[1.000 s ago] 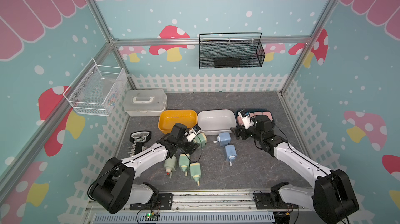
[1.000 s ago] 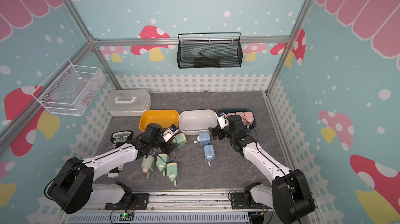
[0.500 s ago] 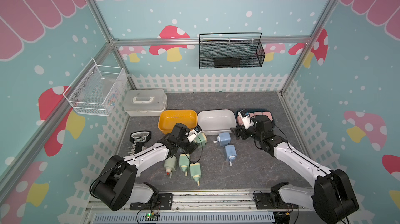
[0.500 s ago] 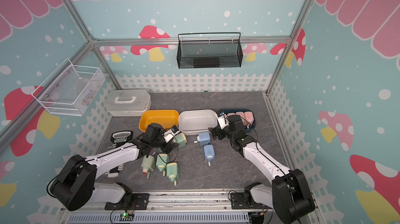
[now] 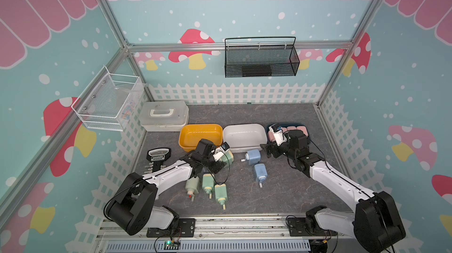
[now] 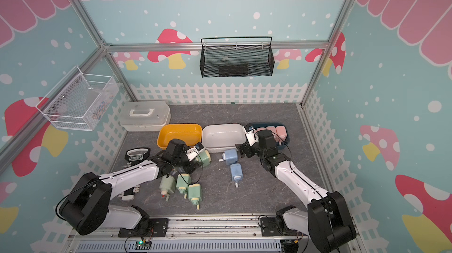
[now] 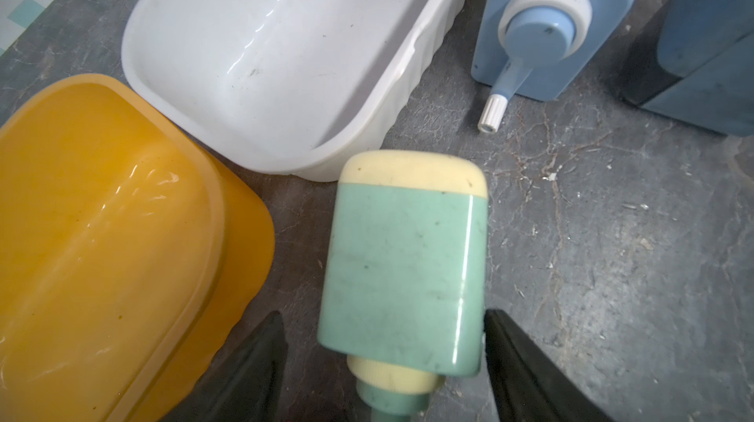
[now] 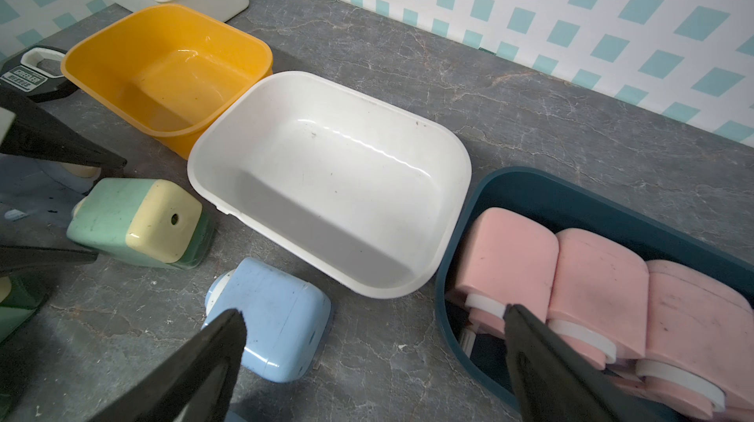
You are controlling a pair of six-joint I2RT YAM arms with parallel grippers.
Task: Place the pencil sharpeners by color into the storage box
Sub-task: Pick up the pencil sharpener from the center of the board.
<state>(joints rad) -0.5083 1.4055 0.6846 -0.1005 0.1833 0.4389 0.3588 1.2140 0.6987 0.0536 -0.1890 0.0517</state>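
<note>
The left gripper (image 7: pixel 383 318) straddles a pastel-green boxy plastic pencil sharpener (image 7: pixel 404 269) with rounded corners and a cream cap. One black finger (image 7: pixel 514 358) touches its side and the other stands just off it, so the jaws are apart, not clamped. Just beyond it sit a glossy yellow plastic tub (image 7: pixel 102 216) and a white ribbed plastic tub (image 7: pixel 265 52).

The right gripper (image 8: pixel 373 326) hangs spread wide and holds nothing. It is above the marbled grey tabletop (image 8: pixel 408 358), between a pale blue plastic sharpener (image 8: pixel 277 326) and a dark blue bin (image 8: pixel 530 195) near the tabletop's right edge. That bin holds smooth pink sharpeners (image 8: pixel 510 260) side by side.

Only the right wrist view shows the pencil hole (image 8: pixel 174 218) in the cream cap. The top views show three more green sharpeners (image 5: pixel 208 183) toward the front edge and a second blue sharpener (image 5: pixel 259 171).
</note>
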